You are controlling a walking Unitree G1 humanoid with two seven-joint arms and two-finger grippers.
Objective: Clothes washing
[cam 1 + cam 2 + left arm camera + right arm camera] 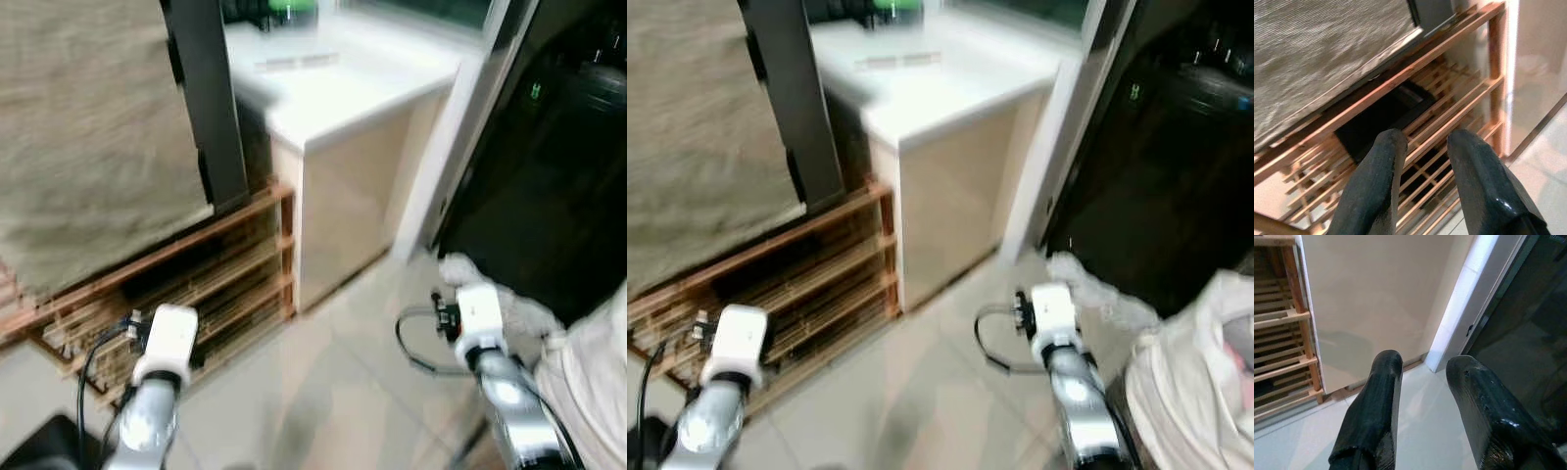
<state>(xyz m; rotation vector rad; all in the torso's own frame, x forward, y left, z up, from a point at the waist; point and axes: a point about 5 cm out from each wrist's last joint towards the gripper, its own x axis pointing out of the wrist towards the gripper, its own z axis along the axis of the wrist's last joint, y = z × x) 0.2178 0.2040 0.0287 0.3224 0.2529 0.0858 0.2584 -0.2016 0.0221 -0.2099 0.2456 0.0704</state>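
Approach step, judged: both arms raised over the tiled floor; left tool and right tool released, empty; white laundry bundle lies just beside the right arm; next, reach and grasp it.

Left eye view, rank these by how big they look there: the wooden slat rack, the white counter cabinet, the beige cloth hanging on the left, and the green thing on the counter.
1. Beige cloth
2. White counter cabinet and wooden slat rack: they look alike, and the rack sits nearer, so unranked.
3. Green thing, clearly smallest, though farthest and cut by the frame.
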